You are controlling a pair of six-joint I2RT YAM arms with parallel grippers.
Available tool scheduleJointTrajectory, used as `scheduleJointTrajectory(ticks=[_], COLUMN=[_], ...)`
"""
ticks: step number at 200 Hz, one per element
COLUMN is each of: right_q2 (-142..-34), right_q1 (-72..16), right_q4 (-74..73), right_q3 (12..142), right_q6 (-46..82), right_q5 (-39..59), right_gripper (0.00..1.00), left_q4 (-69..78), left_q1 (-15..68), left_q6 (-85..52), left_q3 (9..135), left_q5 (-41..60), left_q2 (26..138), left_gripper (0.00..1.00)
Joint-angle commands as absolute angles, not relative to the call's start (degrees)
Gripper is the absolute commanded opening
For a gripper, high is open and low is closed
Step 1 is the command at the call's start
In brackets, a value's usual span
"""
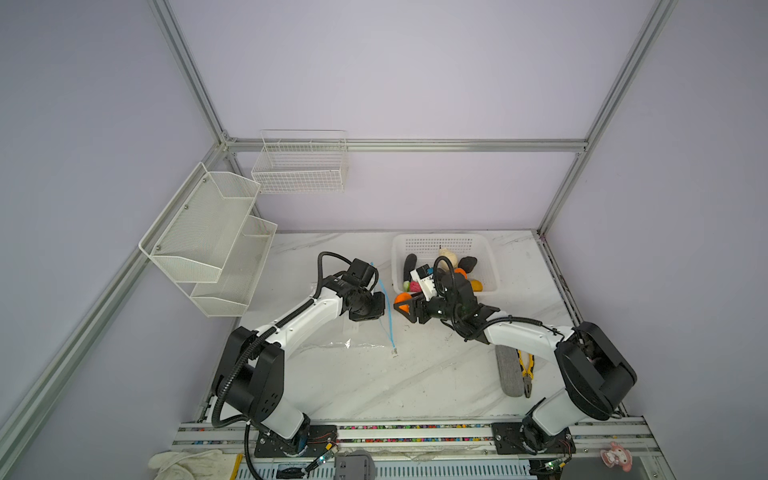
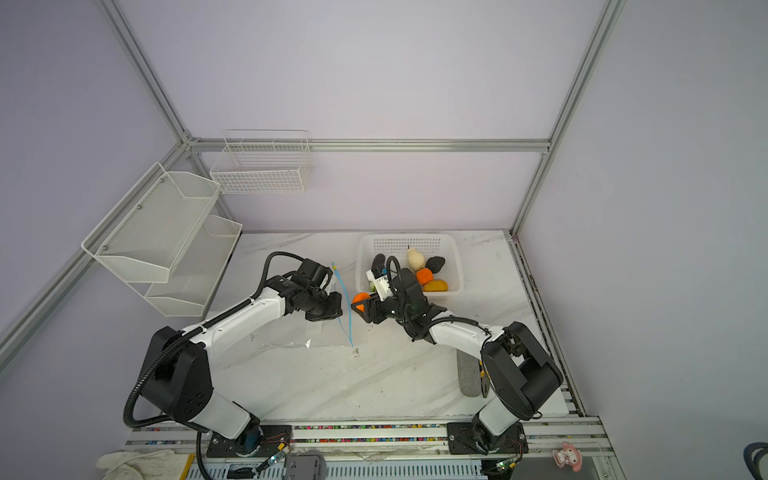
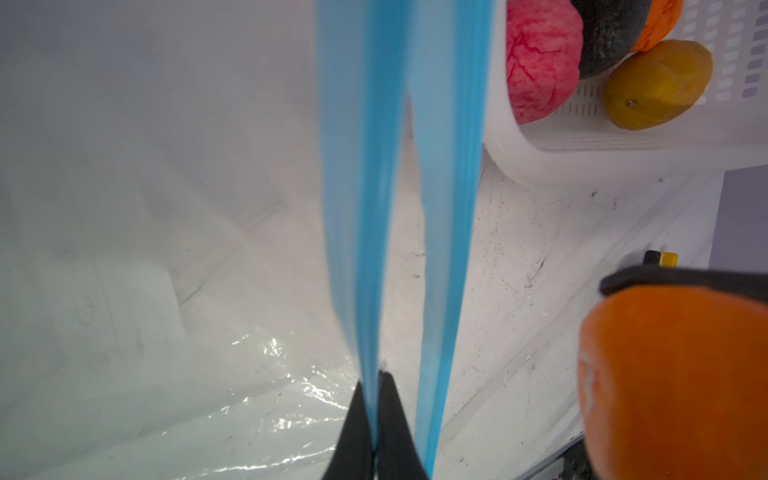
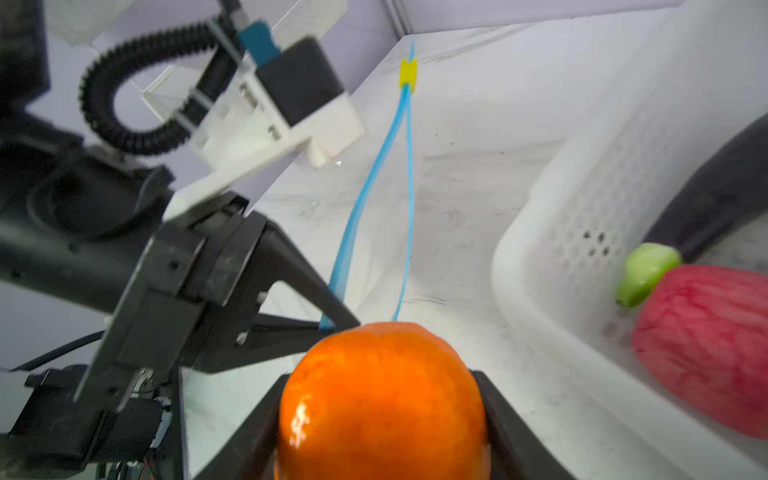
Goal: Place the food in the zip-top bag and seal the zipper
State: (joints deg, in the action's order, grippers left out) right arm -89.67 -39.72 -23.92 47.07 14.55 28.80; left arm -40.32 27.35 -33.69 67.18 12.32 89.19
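**Figure. Orange presented at the bag mouth.** The right gripper (image 4: 382, 419), jaws about half spread, clamps a glossy orange (image 4: 380, 386) across its sides. The left gripper (image 3: 376, 415), fully closed, pinches one lip of the light-blue zipper (image 3: 361, 208) and holds it raised. The second lip stands apart from it, so the mouth is a narrow wedge that widens away from the yellow slider (image 4: 408, 74).

In both top views the two grippers face each other just below frame centre, close but apart, with the zipper between them. The zip-top bag (image 1: 345, 338) spreads on the table (image 1: 374, 386) left of and below centre, partly under the left arm. No food is visible inside it. The other food lies in the white basket (image 1: 440, 239), just below and right of centre: a pink bumpy piece (image 4: 706, 345), a long black one (image 4: 723, 195) with a green stem end and a yellow-brown oval (image 3: 656, 83).

Likely hazards:
- (a) The wedge looks narrower than the orange. Pushed in, the fruit may snag the free lip, fold it inward or shove the floppy bag along the table.
- (b) That load could tug the thin strip out of the left fingers (image 3: 395, 415), and the mouth would collapse.
- (c) The smooth, round orange, gripped only at its sides, could slip out. Let go short of the mouth, it would roll across the table.
- (d) With both sets of fingers so near, a small sideways error would bring them into contact.
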Motion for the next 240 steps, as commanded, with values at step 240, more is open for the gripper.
scheduleJointTrajectory(ticks=[240], right_q2=[-98.74], right_q1=[-45.31], right_q4=[-34.56], right_q3=[48.73], right_q6=[16.08], right_q5=[31.44], right_gripper=[0.21], left_q4=[-39.43], left_q1=[26.81], left_q6=[-36.11], left_q3=[65.88], left_q5=[14.77], left_q2=[79.20], left_gripper=[0.00])
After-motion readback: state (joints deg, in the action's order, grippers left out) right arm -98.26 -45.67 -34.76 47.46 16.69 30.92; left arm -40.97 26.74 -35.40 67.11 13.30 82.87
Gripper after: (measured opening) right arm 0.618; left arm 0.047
